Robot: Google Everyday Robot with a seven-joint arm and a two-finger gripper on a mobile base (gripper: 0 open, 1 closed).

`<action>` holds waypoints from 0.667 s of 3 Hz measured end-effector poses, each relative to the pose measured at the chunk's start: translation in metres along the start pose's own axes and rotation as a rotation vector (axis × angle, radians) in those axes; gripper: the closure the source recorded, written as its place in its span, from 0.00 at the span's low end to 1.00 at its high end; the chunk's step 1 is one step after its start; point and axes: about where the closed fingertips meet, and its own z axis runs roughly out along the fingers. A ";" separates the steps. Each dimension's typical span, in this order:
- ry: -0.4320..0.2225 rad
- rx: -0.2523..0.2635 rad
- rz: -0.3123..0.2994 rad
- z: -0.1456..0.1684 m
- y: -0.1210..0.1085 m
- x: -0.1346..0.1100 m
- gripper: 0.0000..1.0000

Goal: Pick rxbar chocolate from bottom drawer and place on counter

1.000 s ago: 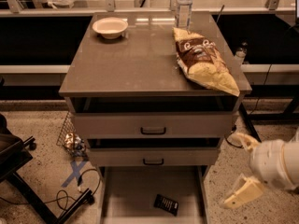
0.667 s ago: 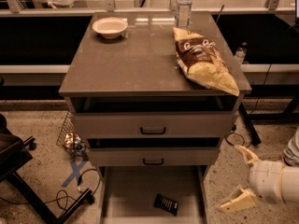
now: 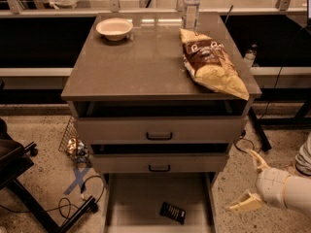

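Hovering low to the right of the cabinet [image 3: 160, 130], the gripper [image 3: 250, 181] holds its fingers [image 3: 256, 160] wide apart (pale, tapered tips). Left of it, the rxbar chocolate [image 3: 173, 211] lies flat in the pulled-out bottom drawer [image 3: 136, 198]; above, the counter [image 3: 146, 62] bears a chip bag [image 3: 211, 64] and bowl [image 3: 114, 28].

In bottom drawer [image 3: 131, 198]: rxbar chocolate [image 3: 173, 212], centre-R. On counter [image 3: 146, 67]: bowl [image 3: 114, 28] back-L, bottle [image 3: 191, 6] back-R, chip bag [image 3: 212, 64] in front of it. Gripper [image 3: 250, 182] R of drawer, apart.
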 end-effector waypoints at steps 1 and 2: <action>0.007 -0.006 -0.004 0.002 0.000 0.002 0.00; 0.002 -0.024 0.002 0.011 0.006 0.003 0.00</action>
